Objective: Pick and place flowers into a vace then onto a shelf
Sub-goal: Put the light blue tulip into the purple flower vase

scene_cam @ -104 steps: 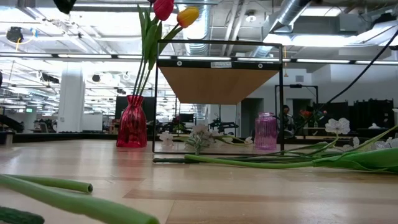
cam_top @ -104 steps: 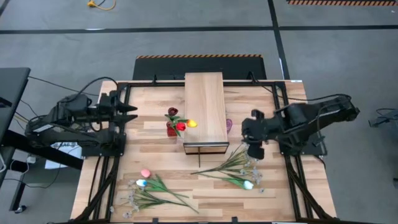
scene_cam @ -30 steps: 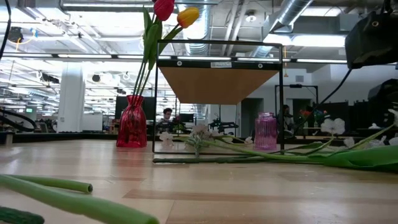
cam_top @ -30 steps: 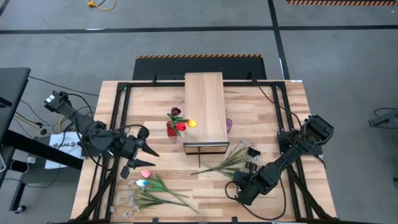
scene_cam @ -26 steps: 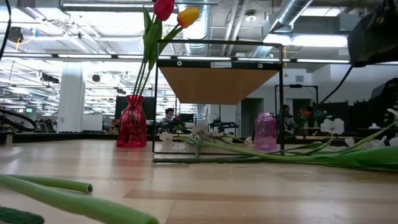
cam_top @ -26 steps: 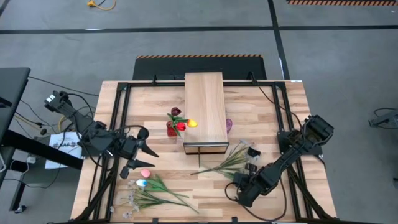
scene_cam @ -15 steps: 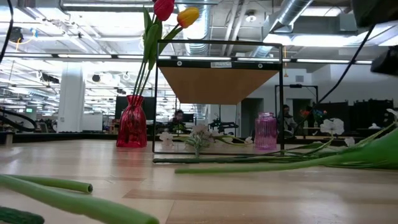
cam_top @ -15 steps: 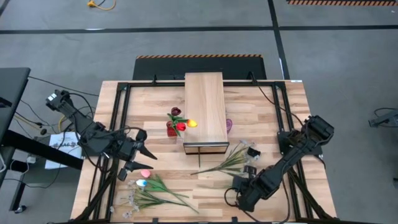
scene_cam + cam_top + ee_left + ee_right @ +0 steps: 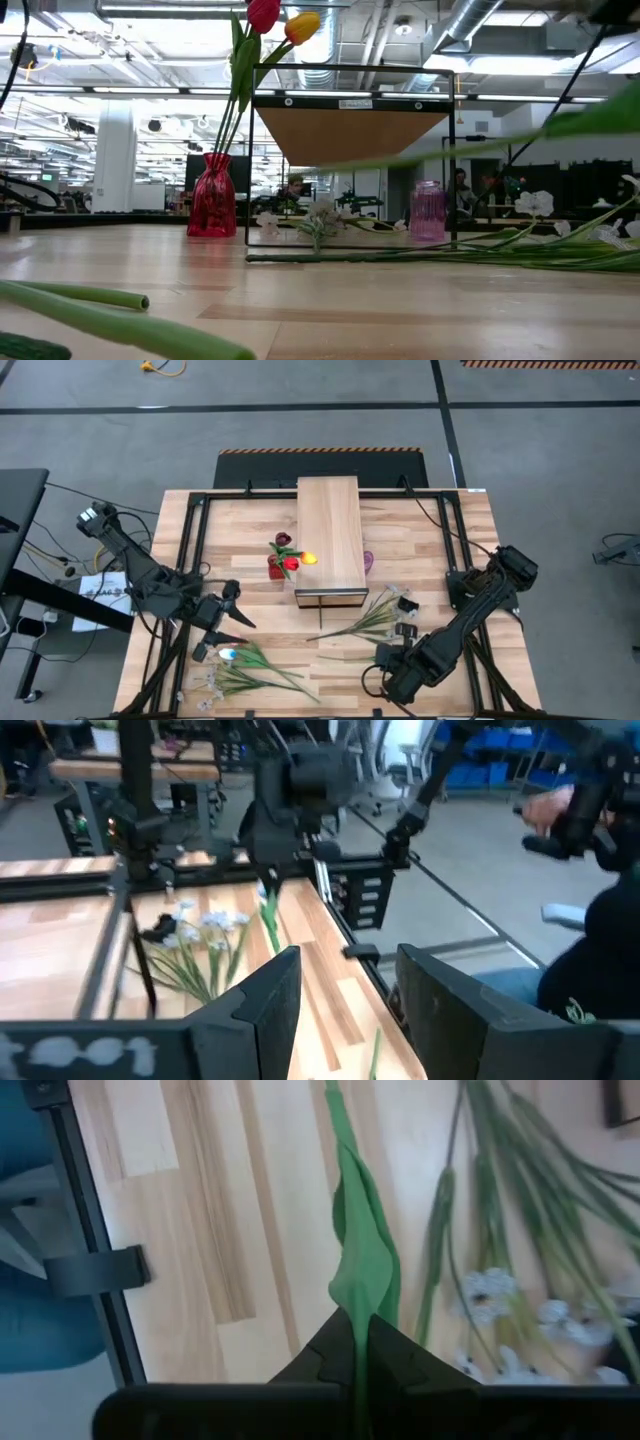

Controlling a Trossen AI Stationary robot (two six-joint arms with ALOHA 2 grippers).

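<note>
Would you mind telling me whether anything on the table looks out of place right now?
Only the red vase holds tulips; the small purple vase beside the shelf looks empty. Loose flowers lie scattered across the near table, and the right hand is shut on one green stem.

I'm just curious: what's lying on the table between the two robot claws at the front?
In the high view, between the left gripper and the right gripper, loose flowers lie on the wooden tabletop; the rest is bare wood.

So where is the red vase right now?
In the high view, the red vase stands on the table just left of the shelf, holding tulips; the purple vase is on the shelf's opposite side.
</note>
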